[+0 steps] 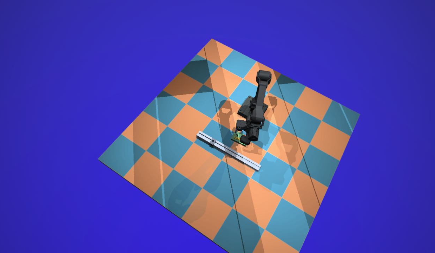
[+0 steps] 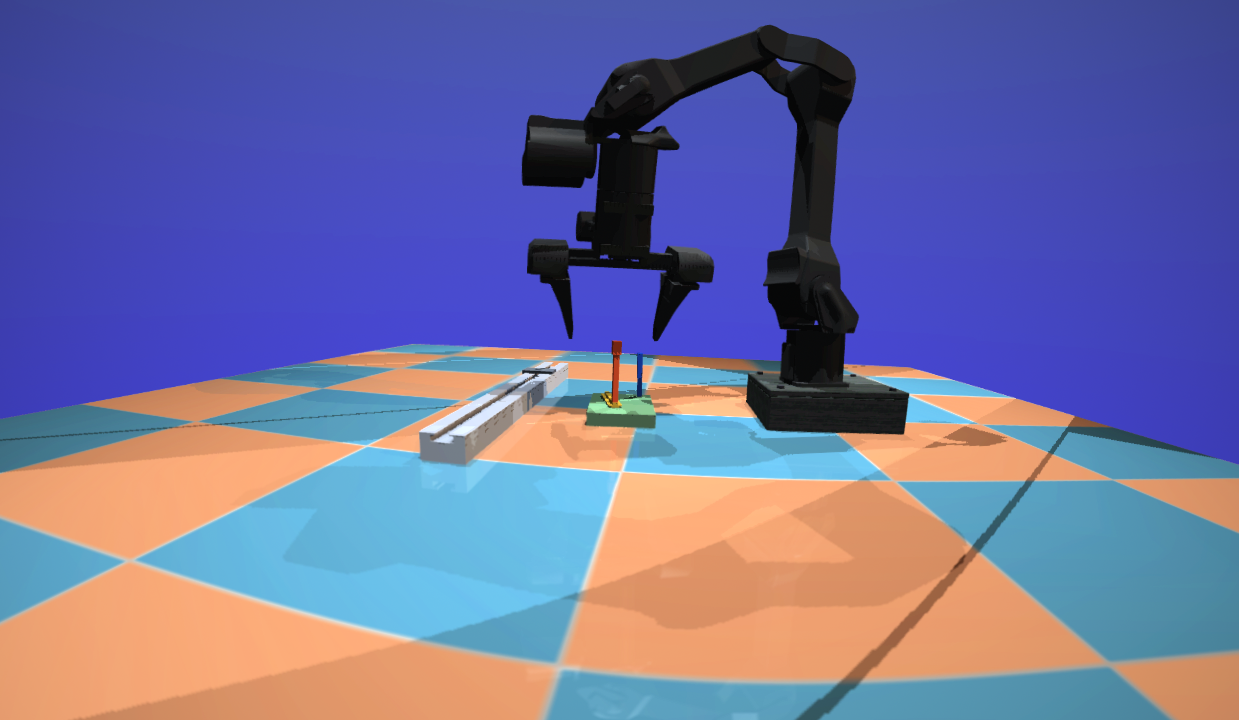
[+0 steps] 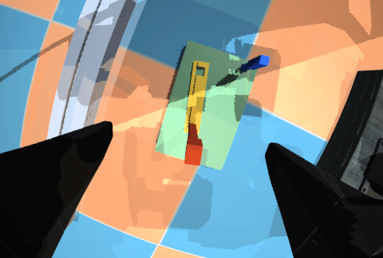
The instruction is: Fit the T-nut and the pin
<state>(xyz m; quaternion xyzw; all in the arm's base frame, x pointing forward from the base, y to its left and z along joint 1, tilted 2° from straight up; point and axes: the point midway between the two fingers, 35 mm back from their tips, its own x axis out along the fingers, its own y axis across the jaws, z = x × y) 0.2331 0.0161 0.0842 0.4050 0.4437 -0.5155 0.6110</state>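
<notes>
Exterior view: gripper [image 1: 241,133] [image 2: 612,339] [image 3: 191,140] is held wide open above the tray [image 2: 620,419] [image 3: 215,130], nothing grasped. Nut [image 3: 197,100] is seated on the tray, orange handle [image 2: 616,371] [image 3: 193,154] upright, its top just below fingertip level. Blue pin [image 2: 639,374] [image 3: 256,63] is stood upright at the tray too. Rail [image 1: 244,159] [image 2: 480,419] [image 3: 89,50] is placed beside the tray, bracket [image 1: 212,142] [image 2: 540,370] mounted across it.

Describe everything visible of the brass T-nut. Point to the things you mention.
The brass T-nut [image 2: 608,400] [image 3: 196,96] is a narrow, flat yellow bar, metal or plastic unclear, with a squarish hole near one end. An upright orange-red handle [image 2: 616,371] [image 3: 193,154] with a blockier top rises near the other. It rests on the green tray [image 2: 636,414] [image 3: 215,138], untouched by the open claw [image 2: 612,338] [image 3: 191,140].
</notes>
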